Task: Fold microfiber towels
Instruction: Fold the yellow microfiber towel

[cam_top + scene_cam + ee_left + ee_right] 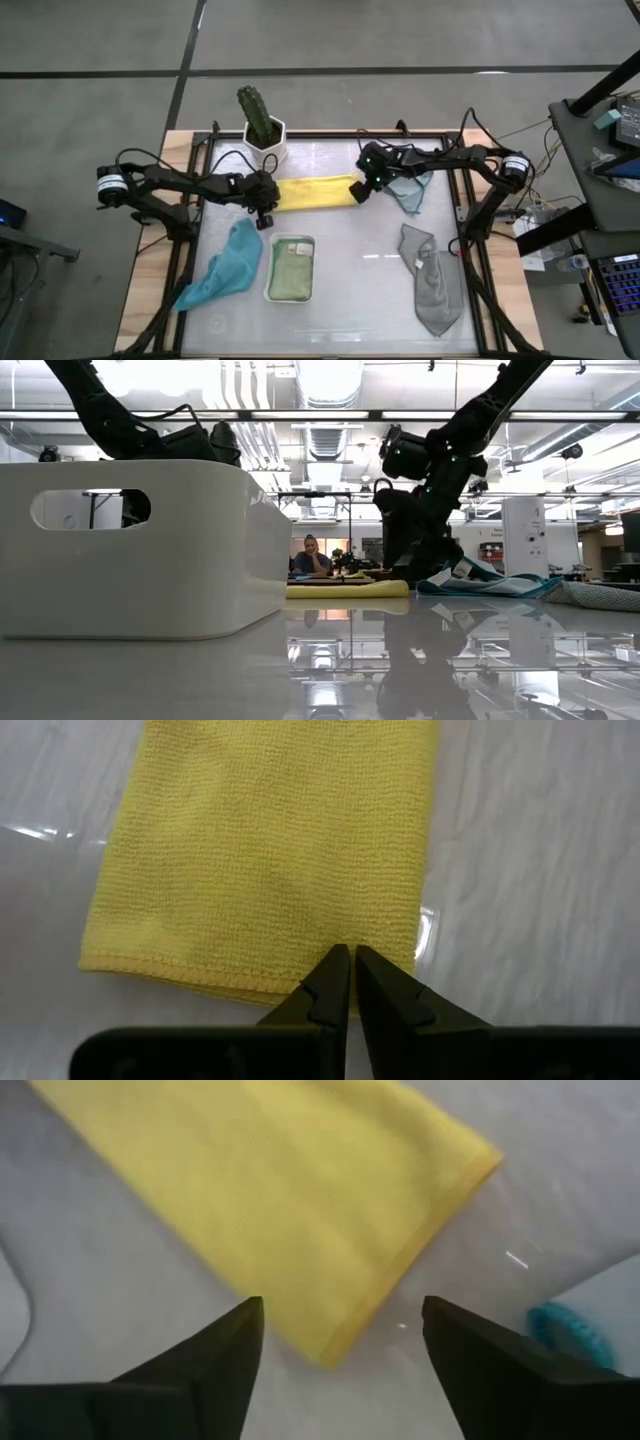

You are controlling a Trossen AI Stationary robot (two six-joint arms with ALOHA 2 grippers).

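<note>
Yellow towel (312,192) lies flat, folded, at table's far middle between both arms. Left gripper (350,982) pinched together at its left edge; right gripper (340,1335) spread wide just above its right end, not touching

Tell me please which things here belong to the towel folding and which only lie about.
For the job:
- yellow towel, between the two grippers
- teal towel
- grey towel
- light blue towel
- pale green towel, in the white tray
- left gripper, shut
- right gripper, open

Lying about:
- potted cactus
</note>
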